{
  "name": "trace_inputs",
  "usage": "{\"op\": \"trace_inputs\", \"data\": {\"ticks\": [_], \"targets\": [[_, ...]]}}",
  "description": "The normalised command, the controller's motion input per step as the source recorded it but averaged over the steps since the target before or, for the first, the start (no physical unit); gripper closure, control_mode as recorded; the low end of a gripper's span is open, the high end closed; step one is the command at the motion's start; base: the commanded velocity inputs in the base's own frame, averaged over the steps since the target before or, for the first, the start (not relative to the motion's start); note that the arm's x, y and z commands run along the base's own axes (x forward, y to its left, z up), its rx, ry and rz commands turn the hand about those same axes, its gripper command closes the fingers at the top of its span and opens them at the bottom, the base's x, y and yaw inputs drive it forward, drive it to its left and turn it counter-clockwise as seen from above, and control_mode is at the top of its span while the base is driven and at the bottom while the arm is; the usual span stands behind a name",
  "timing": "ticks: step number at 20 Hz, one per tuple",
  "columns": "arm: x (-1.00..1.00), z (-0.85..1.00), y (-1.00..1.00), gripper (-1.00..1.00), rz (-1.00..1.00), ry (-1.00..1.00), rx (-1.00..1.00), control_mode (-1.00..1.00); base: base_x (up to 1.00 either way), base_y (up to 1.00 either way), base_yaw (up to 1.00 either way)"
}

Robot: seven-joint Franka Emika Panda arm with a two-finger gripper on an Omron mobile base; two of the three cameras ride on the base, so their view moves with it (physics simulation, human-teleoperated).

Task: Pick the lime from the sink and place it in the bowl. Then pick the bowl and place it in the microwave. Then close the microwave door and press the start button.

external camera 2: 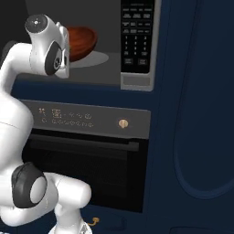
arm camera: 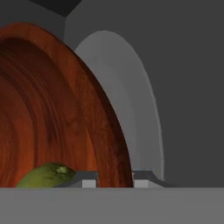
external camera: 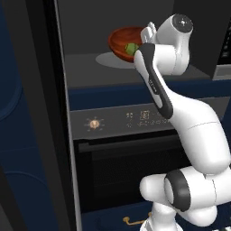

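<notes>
The reddish-brown bowl [external camera: 121, 41] [external camera 2: 83, 40] [arm camera: 52, 113] is inside the open microwave [external camera: 135, 18], tilted above the round grey turntable [external camera: 104, 60] [external camera 2: 97, 58] [arm camera: 131, 100]. I cannot tell whether it touches the turntable. The yellow-green lime [external camera: 131, 48] [arm camera: 46, 177] lies in the bowl near its rim. My gripper [external camera: 144, 39] [arm camera: 116, 178] is shut on the bowl's rim, with one fingertip [arm camera: 89, 178] inside the bowl and the other outside. In the right base view the hand hides the grip. The sink is out of view.
The black control panel [external camera 2: 137, 36] sits right of the cavity. A dark panel with a grey edge [external camera: 49, 113], probably the microwave door swung open, stands at the left. Below are the oven's knob strip [external camera: 94, 123] [external camera 2: 122, 123] and dark oven door [external camera 2: 87, 169].
</notes>
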Motion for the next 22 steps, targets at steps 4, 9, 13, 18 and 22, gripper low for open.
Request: {"op": "trace_inputs", "data": {"ticks": [4, 9, 13, 18, 22], "targets": [[0.36, -0.17, 0.0, -1.0, 0.03, 0.02, 0.0, -1.0, 0.0, 0.0, 0.0], [0.07, -0.35, 0.0, -1.0, 0.03, 0.0, 0.0, -1.0, 0.0, 0.0, 0.0], [-0.2, -0.13, 0.0, -1.0, 0.01, -0.06, 0.0, -1.0, 0.0, 0.0, 0.0], [-0.66, 0.0, 0.0, -1.0, 0.0, -0.25, 0.0, -1.0, 0.0, 0.0, 0.0], [-0.67, -0.13, 0.01, -1.0, 0.0, -0.18, 0.0, -1.0, 0.0, 0.0, 0.0]]}}
